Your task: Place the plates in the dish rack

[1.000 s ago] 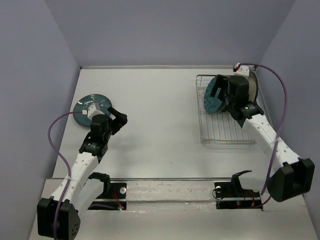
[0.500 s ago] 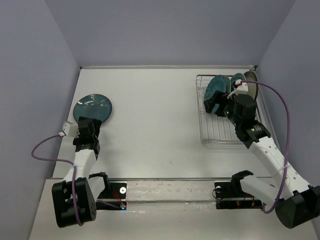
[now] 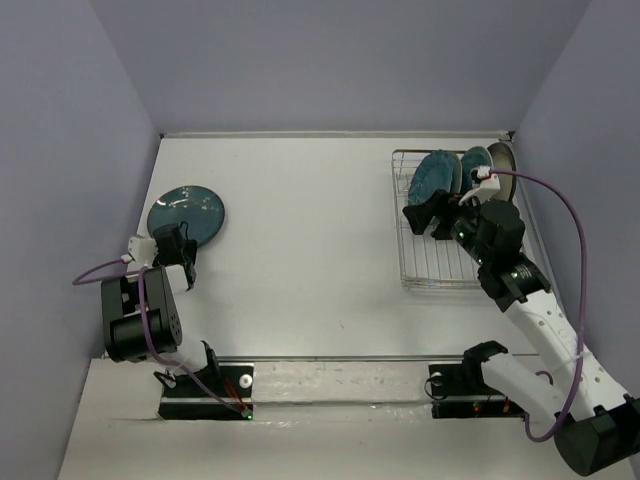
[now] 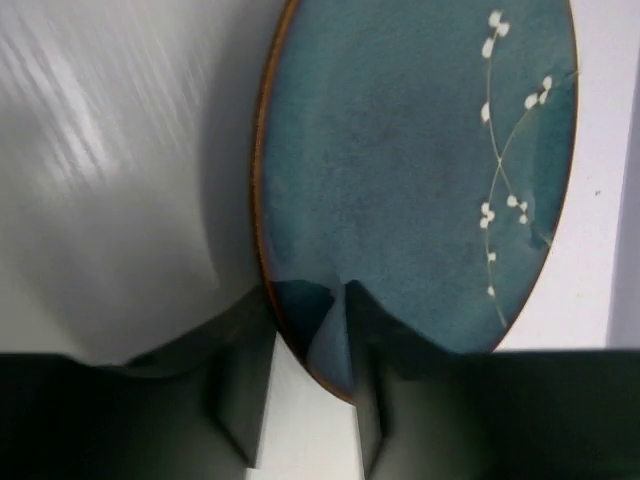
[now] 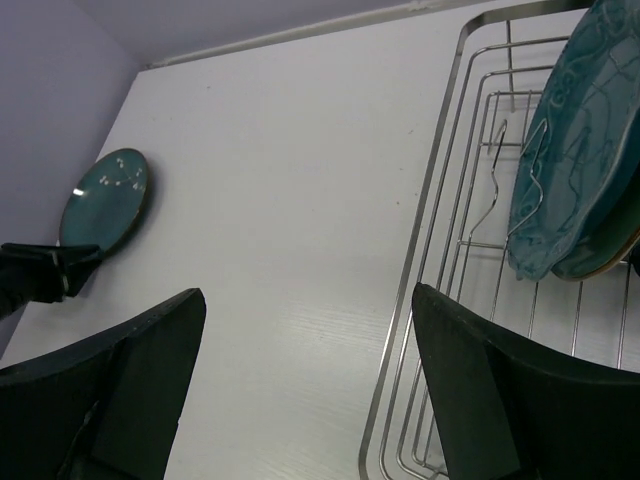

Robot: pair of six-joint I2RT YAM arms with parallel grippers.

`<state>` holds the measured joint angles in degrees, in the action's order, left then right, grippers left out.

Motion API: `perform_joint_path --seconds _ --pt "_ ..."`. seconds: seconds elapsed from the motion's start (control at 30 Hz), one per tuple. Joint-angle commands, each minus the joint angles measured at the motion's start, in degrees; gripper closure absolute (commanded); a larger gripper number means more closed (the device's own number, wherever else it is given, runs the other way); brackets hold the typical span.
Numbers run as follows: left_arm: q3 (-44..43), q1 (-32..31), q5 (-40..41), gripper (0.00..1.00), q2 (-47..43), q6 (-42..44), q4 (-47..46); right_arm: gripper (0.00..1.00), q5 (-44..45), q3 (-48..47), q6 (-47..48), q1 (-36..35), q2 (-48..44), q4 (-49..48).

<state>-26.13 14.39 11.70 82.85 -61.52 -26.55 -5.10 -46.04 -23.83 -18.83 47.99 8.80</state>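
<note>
A dark teal plate (image 3: 186, 212) with white flower sprigs (image 4: 420, 170) lies on the table at the far left, also small in the right wrist view (image 5: 105, 200). My left gripper (image 3: 178, 250) (image 4: 305, 345) is at its near rim, jaws narrow, with the rim between the fingers (image 4: 240, 400). The dish rack (image 3: 415, 262) (image 5: 440, 200) stands at the right. A scalloped teal plate (image 3: 437, 176) (image 5: 580, 150), a second teal plate (image 3: 476, 163) and a grey-beige plate (image 3: 502, 165) stand upright in its far end. My right gripper (image 3: 430, 215) (image 5: 305, 380) is open and empty over the rack's left rim.
Purple walls close in the table on the left, back and right. The left arm is folded back near the left wall, its cable (image 3: 100, 272) looping beside it. A metal rail with two black brackets (image 3: 480, 375) runs along the near edge.
The left arm swung back toward the left wall, brought its gripper to the plate's near rim and closed its jaws. The right gripper drew back from the scalloped plate, which stays standing in the rack.
</note>
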Motion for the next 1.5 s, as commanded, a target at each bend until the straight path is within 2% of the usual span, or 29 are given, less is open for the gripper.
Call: perform_joint_path --seconds 0.0,0.03,0.1,0.2,0.33,0.43,0.57,0.7,0.8,0.93,1.03,1.23,1.33,1.43,1.47 --pt "-1.64 0.72 -2.21 0.8 3.19 0.25 -6.23 0.11 -3.24 0.16 -0.77 -0.33 -1.14 -2.73" --pt "-2.08 0.81 -3.26 0.94 3.98 1.3 -7.11 0.11 -3.25 -0.27 -0.69 -0.33 -1.32 -2.47" --pt "-2.08 0.81 -4.67 0.94 4.25 2.27 -8.26 0.11 -3.25 -0.8 -0.77 -0.33 -1.4 -2.21" --pt "1.76 0.73 -8.53 0.94 1.54 2.19 -15.17 0.1 -4.38 -2.91 -1.39 -0.33 -1.4 -1.77" --pt "3.98 -1.99 -13.9 0.94 -8.11 2.18 -18.1 0.08 -10.7 -5.11 -4.45 -1.38 1.31 -3.17" --pt "5.55 -7.26 -16.53 0.94 -15.58 3.42 -17.75 0.07 -11.6 -5.55 -6.39 -5.93 4.21 -5.97" --pt "9.07 -9.47 -21.53 0.94 -24.03 1.32 -18.45 0.06 -8.62 -5.99 -7.01 -14.19 9.38 -8.09" --pt "13.2 -12.63 -26.72 0.94 -31.94 -1.23 -18.81 0.05 -9.31 -5.99 -9.12 -17.2 16.6 -12.66" --pt "15.48 -13.42 -30.85 0.94 -38.62 -3.08 -18.28 0.05 -7.73 -5.99 -9.39 -17.21 21.07 -13.81" --pt "16.98 -13.6 -35.95 0.94 -46.01 -3.7 -16.35 0.03 -10.0 -7.48 -8.95 -17.21 26.0 -14.85" --pt "18.39 -13.69 -41.57 0.94 -48.12 -4.49 -16.43 0.03 -12.37 -8.36 -9.38 -17.21 29.52 -16.34" --pt "18.31 -13.86 -47.73 0.94 -50.59 -4.14 -17.05 0.02 -18.1 -8.19 -12.02 -17.21 34.71 -21.54" --pt "17.52 -14.13 -50.37 0.94 -50.42 -3.35 -17.22 0.05 -20.64 -8.36 -13.25 -17.21 37.17 -24.96" --pt "16.56 -14.04 -52.22 0.94 -50.15 -3.43 -18.36 0.15 -22.4 -8.98 -13.52 -17.21 39.11 -26.28" --pt "16.2 -14.13 -52.92 0.94 -50.07 -2.91 -18.45 0.27 -23.02 -9.06 -13.69 -17.21 39.55 -27.24"
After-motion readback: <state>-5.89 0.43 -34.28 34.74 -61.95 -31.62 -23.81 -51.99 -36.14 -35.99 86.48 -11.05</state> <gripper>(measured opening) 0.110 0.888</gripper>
